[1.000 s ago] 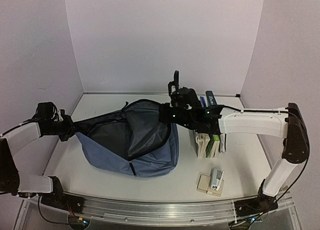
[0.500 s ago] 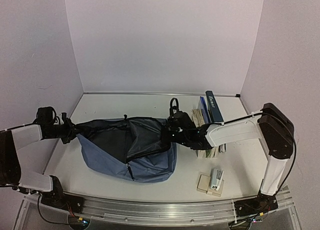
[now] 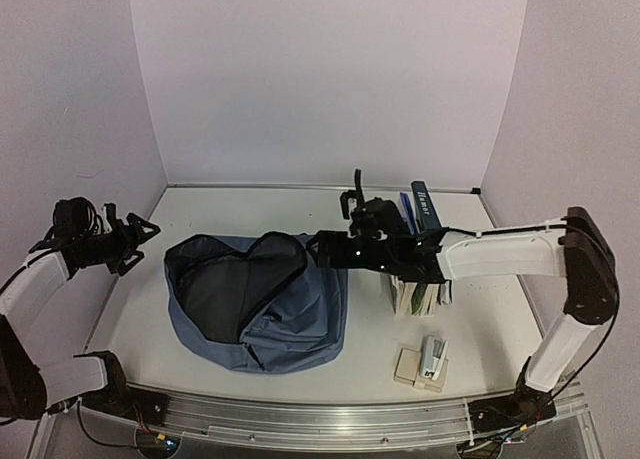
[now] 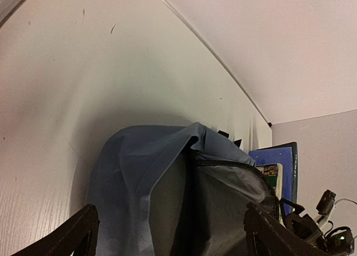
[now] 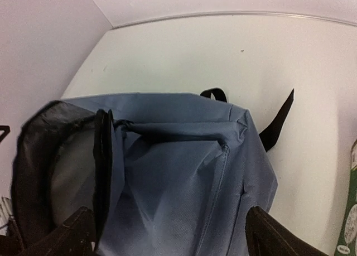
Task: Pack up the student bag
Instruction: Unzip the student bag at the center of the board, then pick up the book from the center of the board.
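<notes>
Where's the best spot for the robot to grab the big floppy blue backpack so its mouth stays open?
Probably the dark-lined mouth rim of the slate-blue fabric backpack, pinched at both ends: left gripper from the left, right gripper from the right. The bag lies slumped, mouth gaping upward, and that thin rim fits between open jaws.

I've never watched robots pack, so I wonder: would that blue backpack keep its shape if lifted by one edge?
Probably floppy: the student bag lies slumped and creased, its mouth sagging open. Likely light for its size: it looks flat and mostly empty. Pushed, it may bunch up rather than slide whole.
</notes>
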